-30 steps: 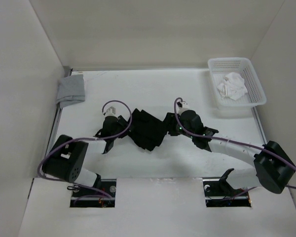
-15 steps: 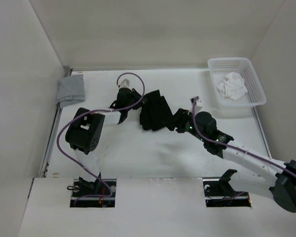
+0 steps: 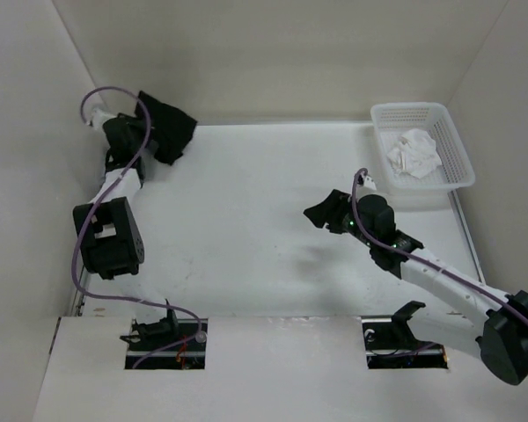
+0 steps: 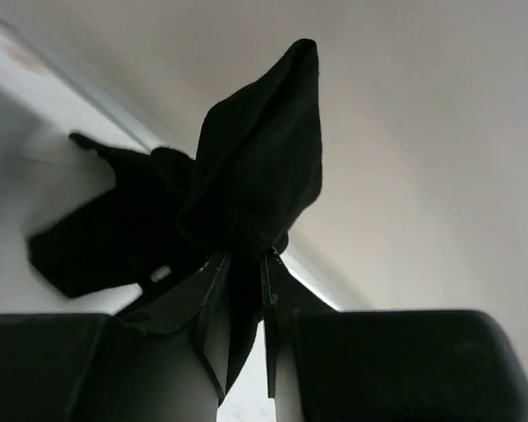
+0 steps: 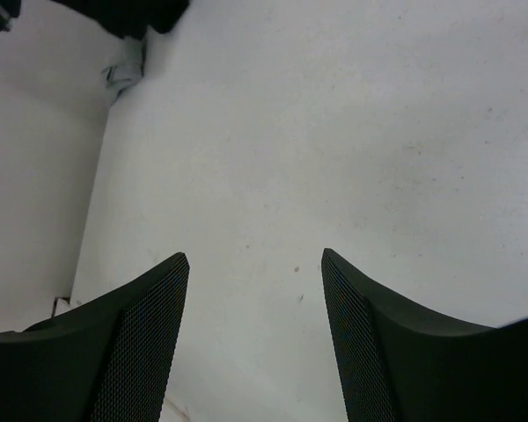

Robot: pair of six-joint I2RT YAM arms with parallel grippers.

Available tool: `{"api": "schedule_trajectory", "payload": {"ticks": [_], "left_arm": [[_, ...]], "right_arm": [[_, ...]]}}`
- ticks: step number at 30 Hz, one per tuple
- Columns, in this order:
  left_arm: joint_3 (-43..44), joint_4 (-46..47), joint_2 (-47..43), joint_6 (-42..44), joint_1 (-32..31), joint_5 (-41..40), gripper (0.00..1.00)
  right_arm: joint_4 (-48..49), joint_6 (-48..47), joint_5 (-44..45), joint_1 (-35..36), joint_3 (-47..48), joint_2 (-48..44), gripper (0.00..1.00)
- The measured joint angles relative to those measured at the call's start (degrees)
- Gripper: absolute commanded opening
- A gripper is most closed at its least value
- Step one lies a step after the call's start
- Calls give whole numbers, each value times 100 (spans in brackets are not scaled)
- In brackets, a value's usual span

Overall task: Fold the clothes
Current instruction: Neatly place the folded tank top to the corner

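1 garment in L end effector.

Left hand is at the far left corner of the worktop. The clothes are pinched between its fingers, bunched just beyond the fingertips and raised off the worktop. Right hand is well apart to the right, its fingers spread above the worktop. Basket sits behind and right of the right hand, in the far right corner. White cloth lies in it.
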Motion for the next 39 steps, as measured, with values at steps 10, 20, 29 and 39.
{"api": "schedule_trajectory", "payload": {"ticks": [10, 20, 29, 39], "left_arm": [[-1915, -37, -796, -1357, 970, -1471, 48], [-3611, -293, -3370, -1788, 455, -2664, 49], [-3412, -610, -2830, -363, -2865, -1797, 58], [-3998, -691, -2774, 190, -4962, -914, 52]], "right_arm": [[-24, -9, -164, 396, -151, 417, 69], [-17, -70, -144, 636, -149, 494, 11], [-358, -186, 715, 702, 332, 739, 45], [-555, -249, 1462, 704, 219, 501, 59]]}}
